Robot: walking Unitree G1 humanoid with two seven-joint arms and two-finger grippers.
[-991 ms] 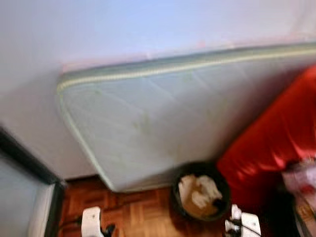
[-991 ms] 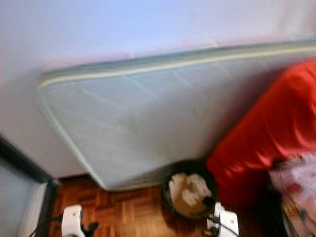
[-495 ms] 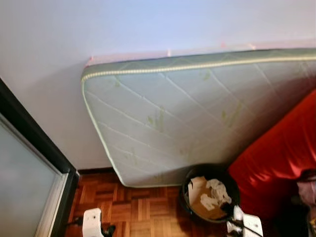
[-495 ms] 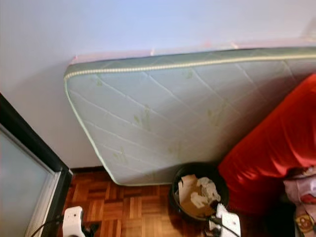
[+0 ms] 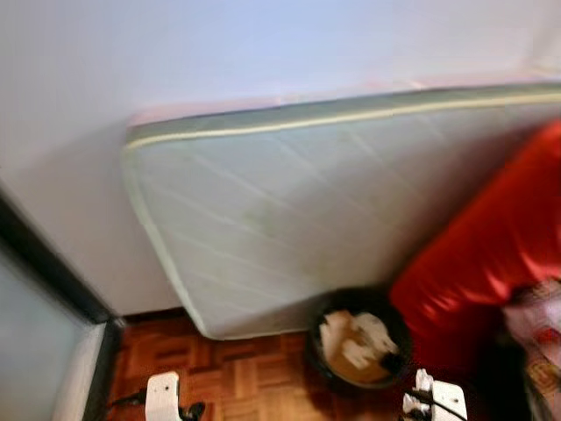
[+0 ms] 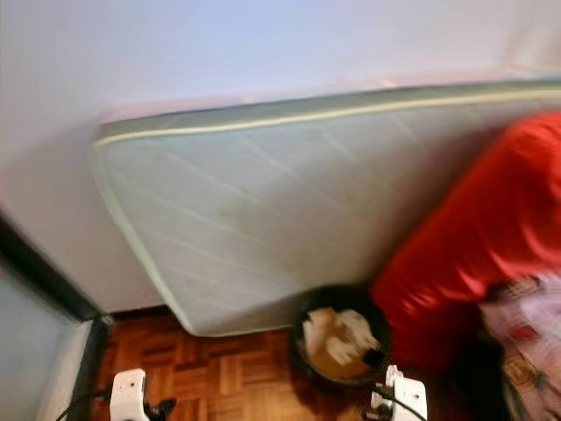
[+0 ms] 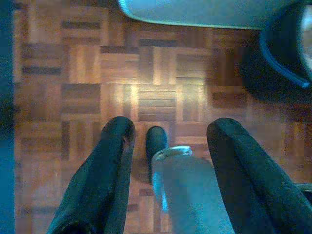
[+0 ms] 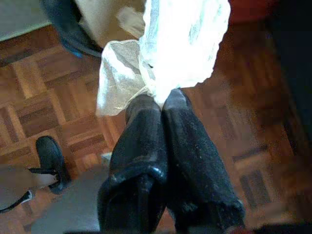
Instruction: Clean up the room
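The right gripper [image 8: 158, 100] is pinched closed on a crumpled white tissue [image 8: 170, 44], hanging just beside the black bin [image 5: 358, 346]. Better to bring it fully over the rim before releasing. The left gripper [image 7: 168, 131] hangs open, empty, above the parquet floor [image 7: 68, 87]

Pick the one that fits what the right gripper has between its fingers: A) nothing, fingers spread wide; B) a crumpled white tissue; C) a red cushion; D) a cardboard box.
B: the right gripper has its fingers pressed together on a crumpled white tissue above the parquet floor.
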